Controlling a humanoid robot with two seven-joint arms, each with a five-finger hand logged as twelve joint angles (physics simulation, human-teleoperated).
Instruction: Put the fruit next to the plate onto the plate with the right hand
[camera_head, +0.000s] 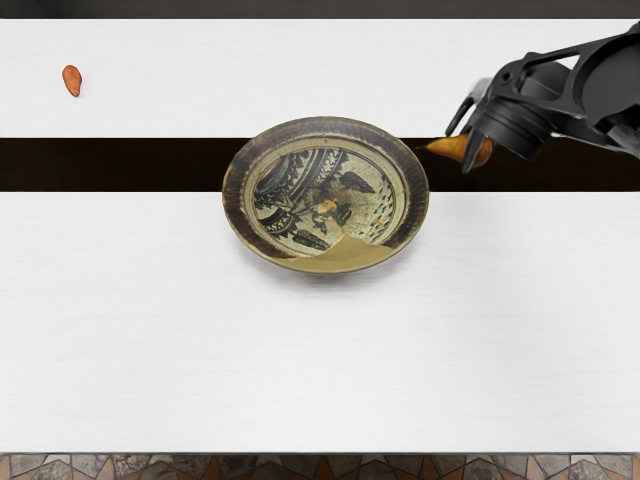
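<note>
**Fruit in the fingers, plate just alongside**

Here we are with the right hand (510, 120) reaching in from the 3 o'clock edge. Its dark fingers are curled partway closed around the fruit (447, 148). It reads to us as a grasp, with one finger arched over the top and another hooked down in front. We cannot tell whether the fruit is off the surface or resting on it.

The fruit sits over the dark band (120, 165) that crosses the table (320, 350), just off the rim of the plate (232, 190), between 2 and 3 o'clock from the plate's middle. It is not on the plate yet.

What worries us is the hold. Only the broad end looks enclosed, so the tapered body could slide out or swing as the hand carries it toward 9 o'clock. The raised rim is the other hazard: a low pass could knock the tip against it and nudge the plate or twist the fruit loose. A round-bellied fruit let go on that sloping wall may well roll.

Its long axis runs close to the 3-to-9 line. The narrow tip points at 9 o'clock, straight at the rim, and the fat end is tucked under the fingers.

A small orange piece (71, 80) lies well apart at 10 o'clock. We take the held one as ours.
</note>
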